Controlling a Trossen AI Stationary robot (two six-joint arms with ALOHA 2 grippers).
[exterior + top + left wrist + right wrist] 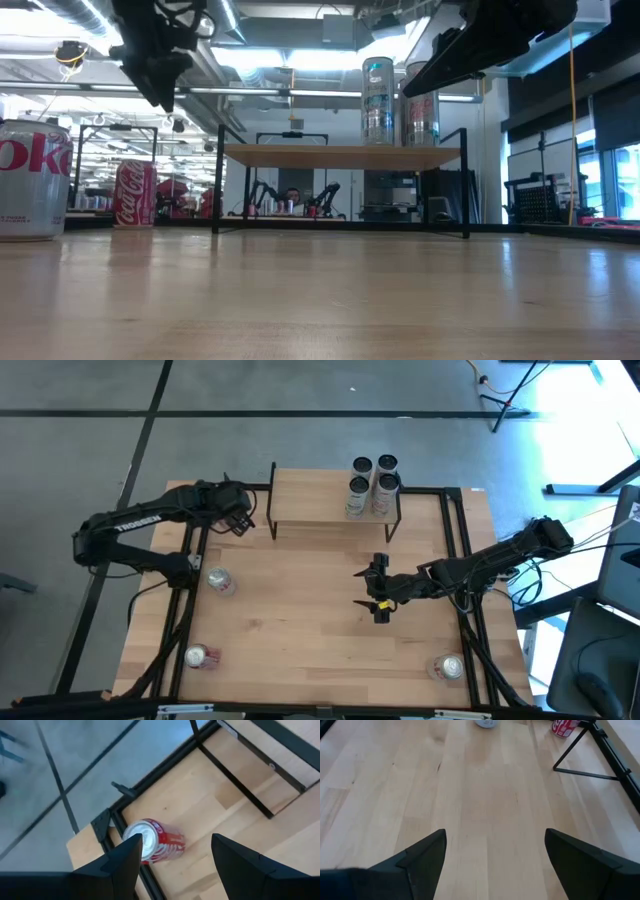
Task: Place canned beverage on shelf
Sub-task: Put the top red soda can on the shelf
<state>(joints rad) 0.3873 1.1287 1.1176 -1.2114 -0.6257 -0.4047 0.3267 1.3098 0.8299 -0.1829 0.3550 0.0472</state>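
The shelf stands at the table's far side, with several cans upright on its right end; they also show in the low view. A red can stands upright near the table's far-left corner, also seen in the low view. In the high view my left arm hides it. My left gripper hangs open and empty above that can, off the shelf's left end, and touches nothing. My right gripper is open and empty over the table's middle, in front of the shelf.
Three more cans stand on the table: one at mid-left, one at the near left and one at the near right. Black frame rails run along both sides. The shelf's left part is bare plank.
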